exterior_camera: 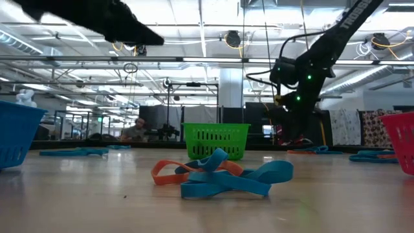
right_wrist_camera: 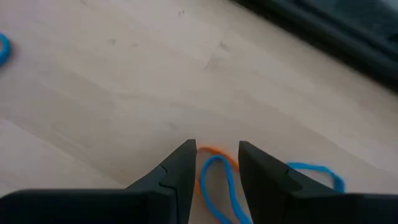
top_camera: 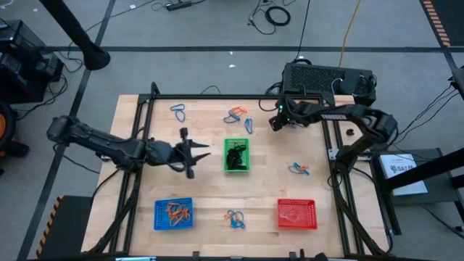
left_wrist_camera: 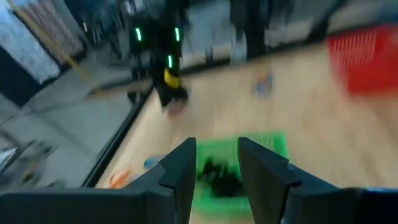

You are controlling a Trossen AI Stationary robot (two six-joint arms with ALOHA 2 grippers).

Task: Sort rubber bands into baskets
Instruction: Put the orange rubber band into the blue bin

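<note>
**Bands scattered, three baskets on the table**

Rubber bands lie in small clusters across the wooden table (top_camera: 210, 196): a blue one (top_camera: 178, 112) near the far left, an orange-and-blue tangle (top_camera: 237, 116) at the far middle, another pair (top_camera: 298, 169) to the right, and a knot (top_camera: 235, 217) at the near edge between two baskets. The green basket (top_camera: 236, 156) in the middle holds black bands (top_camera: 235, 155). The blue basket (top_camera: 173, 214) at the near left holds orange bands (top_camera: 177, 212). The red basket (top_camera: 296, 214) sits at the near right.

The left gripper (top_camera: 204, 150) hangs just left of the green basket, its jaws a little apart with nothing between them. The right gripper (right_wrist_camera: 217, 167) is low over a separate cluster to the right of the far middle tangle, jaws slightly apart above an orange band and a blue loop (right_wrist_camera: 219, 186); whether they touch cannot be told.
</note>
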